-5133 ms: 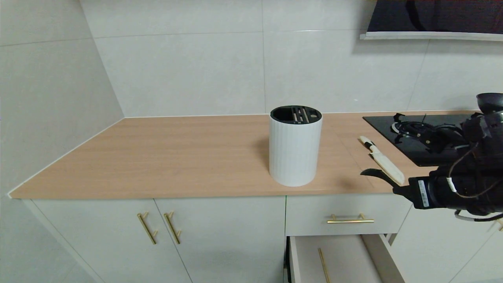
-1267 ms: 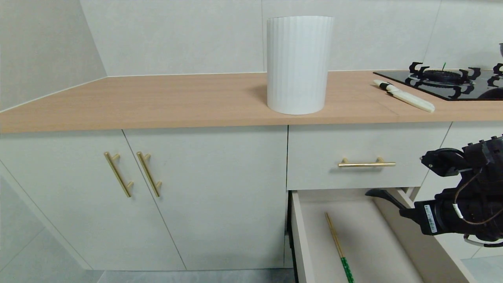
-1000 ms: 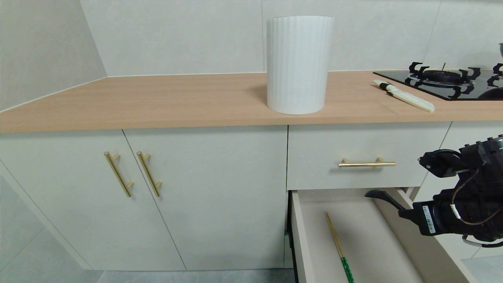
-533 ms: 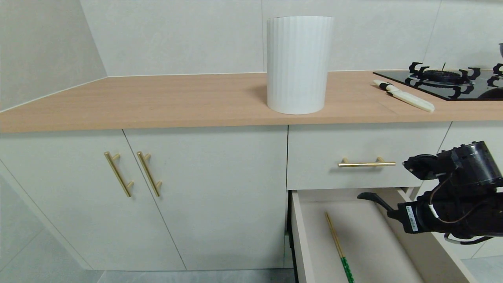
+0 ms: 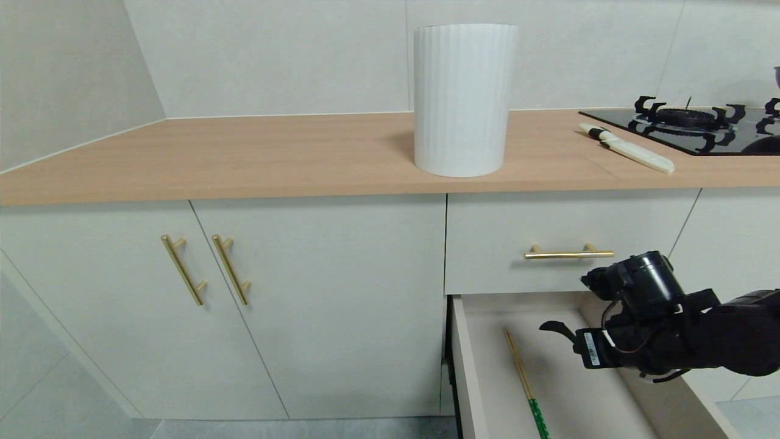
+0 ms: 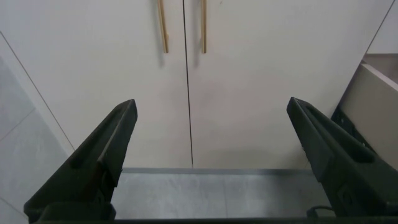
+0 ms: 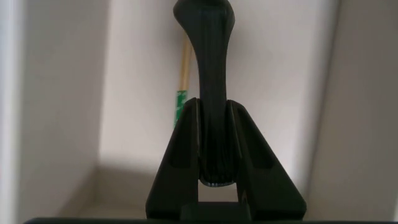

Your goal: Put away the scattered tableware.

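Wooden chopsticks [image 5: 523, 381] in drawer [image 5: 463, 366], left of right hand [image 5: 551, 327] (pinched closed).

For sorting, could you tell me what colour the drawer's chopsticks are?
The chopsticks are tan with a green end; head view.

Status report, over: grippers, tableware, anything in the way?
Right gripper shut on black utensil, over open drawer. Left gripper open. Chopsticks inside; knife on counter. No obstruction seen.
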